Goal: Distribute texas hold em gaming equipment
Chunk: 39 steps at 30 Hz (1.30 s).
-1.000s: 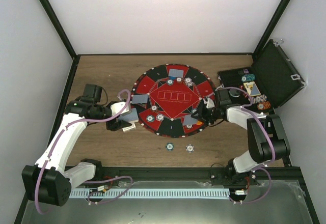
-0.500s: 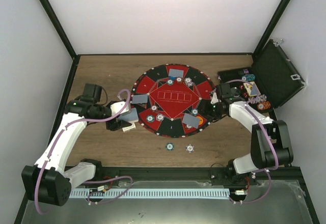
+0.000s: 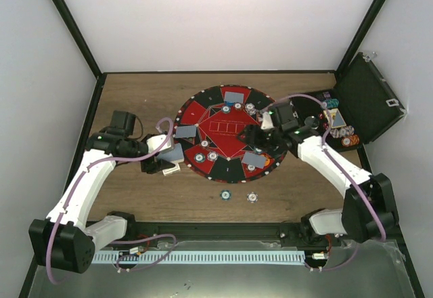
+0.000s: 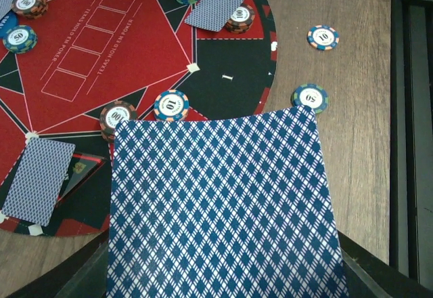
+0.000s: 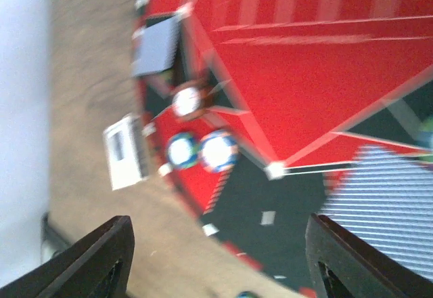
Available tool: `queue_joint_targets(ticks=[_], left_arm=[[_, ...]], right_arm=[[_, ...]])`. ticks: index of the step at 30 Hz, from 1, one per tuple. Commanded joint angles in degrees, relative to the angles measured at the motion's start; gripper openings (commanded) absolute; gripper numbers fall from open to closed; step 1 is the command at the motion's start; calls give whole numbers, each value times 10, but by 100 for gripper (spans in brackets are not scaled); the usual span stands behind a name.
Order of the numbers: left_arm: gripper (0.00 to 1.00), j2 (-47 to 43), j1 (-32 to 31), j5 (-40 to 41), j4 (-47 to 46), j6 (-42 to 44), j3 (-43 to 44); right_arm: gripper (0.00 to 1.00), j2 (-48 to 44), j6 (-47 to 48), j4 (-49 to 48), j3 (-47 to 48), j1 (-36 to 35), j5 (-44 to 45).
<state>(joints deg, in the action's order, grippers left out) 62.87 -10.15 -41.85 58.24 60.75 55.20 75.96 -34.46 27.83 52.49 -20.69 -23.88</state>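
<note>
My left gripper (image 3: 164,163) is beside the mat's left edge, shut on grey-blue-backed playing cards (image 4: 220,203) that hide its fingers in the left wrist view. My right gripper (image 3: 248,135) hovers over the right half of the round red-and-black mat (image 3: 229,118). It is open, with nothing between its black fingers (image 5: 103,261). Face-down cards lie on the mat at the left (image 3: 184,131), the far side (image 3: 234,97) and the near right (image 3: 254,159). Striped chips (image 3: 206,156) sit on the mat, and two chips (image 3: 224,194) (image 3: 252,196) lie on the wood in front of it.
The black hinged case (image 3: 369,101) stands open at the right with more chips (image 3: 348,137) and cards in it. Black frame posts and white walls close in the table on both sides.
My right gripper has opened and swung from the mat's right edge to above its right half. The card at the near right stays on the mat. The left arm has not moved.
</note>
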Motion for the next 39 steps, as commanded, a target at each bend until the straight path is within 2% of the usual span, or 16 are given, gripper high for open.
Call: queue_joint_targets(ticks=[1,7,16,30,34,39], left_arm=[[7,5,1,-30,-5,18,17],[7,5,0,-28,-8,17,13],[7,4,0,-24,-8,19,10],[7,0,0,-28,-6,23,10],[6,-4,1,-29,-4,24,10],[6,-8,1,-30,-3,24,13]], right_arm=[[76,8,-109,-111,34,-96,-117],[80,69,-181,-218,78,-203,-159],[80,160,-222,-296,125,-274,-186],[75,286,-256,-352,203,-314,-227],[73,294,-247,-342,199,-311,-228],[71,283,-246,-356,148,-292,-237]])
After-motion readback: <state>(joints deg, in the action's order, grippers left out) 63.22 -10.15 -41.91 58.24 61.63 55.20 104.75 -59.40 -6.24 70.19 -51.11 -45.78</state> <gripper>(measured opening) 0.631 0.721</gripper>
